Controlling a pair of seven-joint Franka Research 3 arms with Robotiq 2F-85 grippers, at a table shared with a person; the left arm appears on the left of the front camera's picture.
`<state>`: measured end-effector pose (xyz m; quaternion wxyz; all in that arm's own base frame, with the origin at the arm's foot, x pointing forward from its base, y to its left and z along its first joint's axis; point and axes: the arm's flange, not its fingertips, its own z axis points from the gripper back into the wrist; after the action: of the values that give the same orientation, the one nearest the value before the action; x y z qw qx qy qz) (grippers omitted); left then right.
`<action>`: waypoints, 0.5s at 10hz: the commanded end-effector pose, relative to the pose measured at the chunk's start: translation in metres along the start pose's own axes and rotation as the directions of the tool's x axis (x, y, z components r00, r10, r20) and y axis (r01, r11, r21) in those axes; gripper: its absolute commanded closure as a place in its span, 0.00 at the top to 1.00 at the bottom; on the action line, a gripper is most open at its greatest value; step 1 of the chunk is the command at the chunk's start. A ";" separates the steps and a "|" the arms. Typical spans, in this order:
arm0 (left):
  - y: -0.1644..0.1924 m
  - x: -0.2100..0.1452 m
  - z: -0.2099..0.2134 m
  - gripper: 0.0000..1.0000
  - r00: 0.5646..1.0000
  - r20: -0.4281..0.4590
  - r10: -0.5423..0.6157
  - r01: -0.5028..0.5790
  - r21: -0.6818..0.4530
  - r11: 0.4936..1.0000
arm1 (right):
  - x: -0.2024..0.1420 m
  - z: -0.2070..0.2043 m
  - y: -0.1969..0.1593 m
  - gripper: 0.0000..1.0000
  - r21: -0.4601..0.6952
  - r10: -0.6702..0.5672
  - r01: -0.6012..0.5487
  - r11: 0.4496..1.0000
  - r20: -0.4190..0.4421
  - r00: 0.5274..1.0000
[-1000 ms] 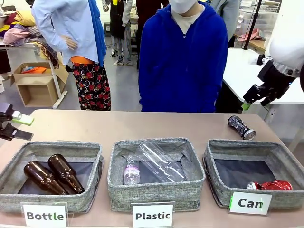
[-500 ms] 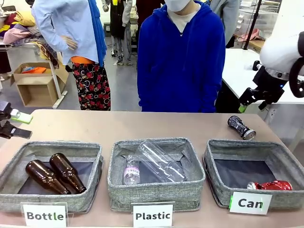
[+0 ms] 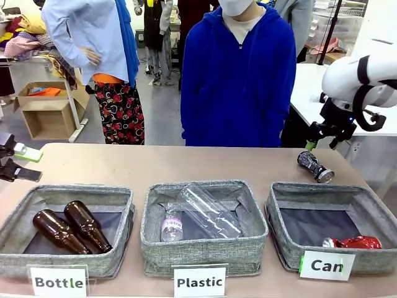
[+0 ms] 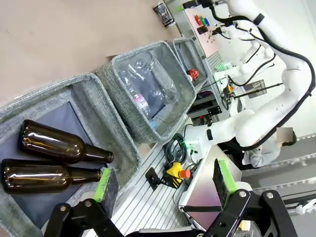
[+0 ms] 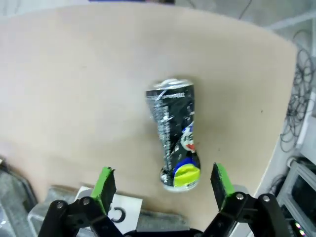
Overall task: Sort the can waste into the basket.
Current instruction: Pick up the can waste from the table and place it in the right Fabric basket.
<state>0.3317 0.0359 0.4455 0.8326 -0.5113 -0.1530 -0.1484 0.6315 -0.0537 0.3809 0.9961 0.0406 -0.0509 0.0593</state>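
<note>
Cans are split: the red can (image 3: 355,242) lies in the near right corner of the basket (image 3: 282,239) labelled "Can", while the dark can (image 3: 314,166) lies on the worktop (image 3: 155,164) near its far right corner. The right tool (image 3: 319,144), fingers apart and empty, hovers above it and should straddle its narrow crushed waist. The left tool (image 4: 163,182), also apart, holds nothing; other labels read "Plastic" and "Bottle".

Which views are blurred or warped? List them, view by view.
Front view: sharp, evenly lit, with glare on the clear plastic bottle. Left wrist view: wide-angle bending of the Bottle basket, brown bottles crisp. Right wrist view: soft motion blur over the dark can and table.
</note>
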 end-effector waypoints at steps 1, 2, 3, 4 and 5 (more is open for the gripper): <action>-0.002 -0.002 0.001 1.00 1.000 -0.006 0.005 -0.005 -0.003 1.000 | 0.020 -0.010 -0.006 1.00 -0.044 -0.059 0.054 0.998 -0.108 0.992; -0.002 -0.002 0.001 1.00 1.000 -0.006 0.005 -0.005 -0.003 1.000 | 0.020 -0.025 -0.007 1.00 -0.055 -0.068 0.061 0.997 -0.144 0.987; -0.002 -0.002 0.001 1.00 1.000 -0.006 0.005 -0.005 -0.003 1.000 | 0.023 -0.040 -0.006 1.00 -0.084 -0.081 0.068 0.994 -0.157 0.984; -0.002 -0.002 0.001 1.00 1.000 -0.006 0.005 -0.005 -0.003 1.000 | 0.026 -0.057 -0.004 1.00 -0.070 -0.067 0.056 0.996 -0.166 0.984; -0.002 -0.002 0.001 1.00 1.000 -0.006 0.005 -0.005 -0.003 1.000 | 0.028 -0.070 -0.001 1.00 -0.065 -0.072 0.061 0.996 -0.180 0.981</action>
<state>0.3316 0.0359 0.4455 0.8326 -0.5113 -0.1530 -0.1485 0.6533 -0.0517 0.3140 0.9986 0.0214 0.0318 0.0375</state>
